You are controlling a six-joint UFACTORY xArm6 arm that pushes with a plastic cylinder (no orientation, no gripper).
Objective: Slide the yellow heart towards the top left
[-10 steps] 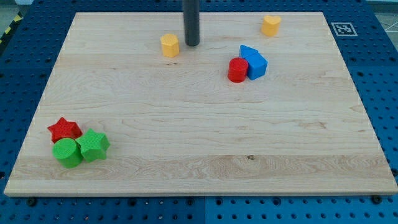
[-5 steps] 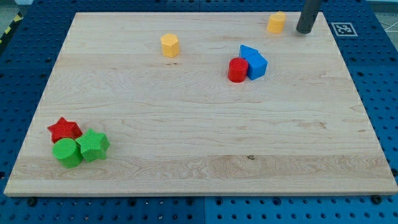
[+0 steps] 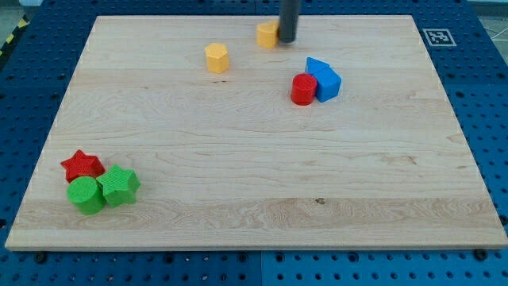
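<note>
The yellow heart (image 3: 267, 34) lies near the board's top edge, a little right of the middle. My tip (image 3: 286, 40) stands against its right side, touching it. A second yellow block, a hexagon (image 3: 216, 58), sits to the heart's lower left. The rod comes down from the view's top.
A red cylinder (image 3: 302, 90) touches a blue block (image 3: 324, 79) right of centre. At the lower left a red star (image 3: 82, 165), a green cylinder (image 3: 86, 195) and a green star (image 3: 119, 185) sit clustered. A marker tag (image 3: 438, 36) is at the board's top right corner.
My tip went from beside the yellow hexagon to the right of the heart, then swept left. The heart has slid left along the top edge from the right part of the board.
</note>
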